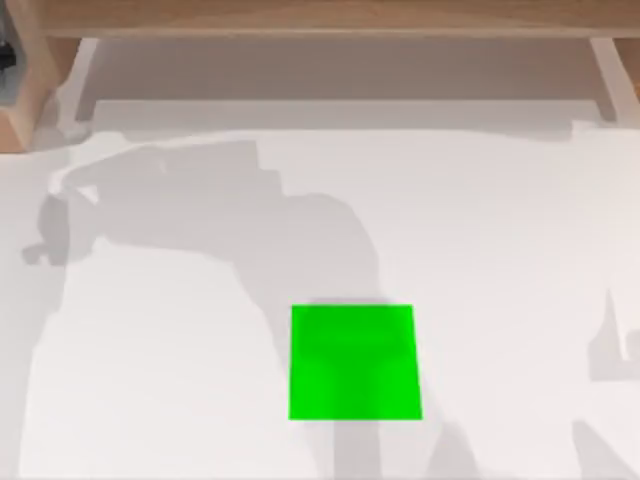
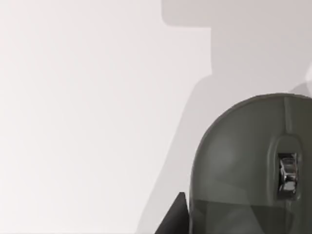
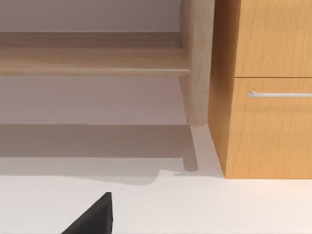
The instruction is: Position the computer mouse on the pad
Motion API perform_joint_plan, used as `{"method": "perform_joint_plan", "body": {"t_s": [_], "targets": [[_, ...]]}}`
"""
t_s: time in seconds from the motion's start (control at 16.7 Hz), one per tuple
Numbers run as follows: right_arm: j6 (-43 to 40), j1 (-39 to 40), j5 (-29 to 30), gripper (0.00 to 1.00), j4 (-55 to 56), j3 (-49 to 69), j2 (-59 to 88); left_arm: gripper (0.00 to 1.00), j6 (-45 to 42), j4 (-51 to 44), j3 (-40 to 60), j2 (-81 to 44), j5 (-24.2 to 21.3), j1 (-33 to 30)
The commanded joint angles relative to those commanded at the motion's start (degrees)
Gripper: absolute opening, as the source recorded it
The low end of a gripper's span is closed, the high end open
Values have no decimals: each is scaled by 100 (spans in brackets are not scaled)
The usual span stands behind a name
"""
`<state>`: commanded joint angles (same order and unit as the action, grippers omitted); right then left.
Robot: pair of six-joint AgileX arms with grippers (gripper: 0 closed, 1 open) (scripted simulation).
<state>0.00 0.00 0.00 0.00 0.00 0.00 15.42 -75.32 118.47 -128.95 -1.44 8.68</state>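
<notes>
While the pad (image 1: 354, 362) lies bare on the white table (image 1: 150, 380), centre-front, the computer mouse (image 2: 243, 165) sits close under the left wrist camera — one dark fingertip (image 2: 173, 219) beside it; grip state cannot be told.

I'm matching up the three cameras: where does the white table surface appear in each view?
Top view: the table spreads over most of the picture, carrying the pad.
Left wrist view: the table is the pale ground behind the computer mouse.
Right wrist view: the table runs up to the wooden furniture.
Shared landmark: that wooden furniture also borders the table's far edge in the top view.
</notes>
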Motion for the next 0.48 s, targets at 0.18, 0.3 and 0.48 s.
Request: {"method": "perform_joint_plan", "body": {"t_s": [0.18,0.3,0.48], "targets": [[0,0,0,100,0,0,0,0,826,304,-470,365,-242,-905],[0,0,0,100,0,0,0,0,1464,487,-865,540,-372,-1753],[0,0,0,100,0,0,0,0,2332,685,-1438,662,-443,-3221]]}}
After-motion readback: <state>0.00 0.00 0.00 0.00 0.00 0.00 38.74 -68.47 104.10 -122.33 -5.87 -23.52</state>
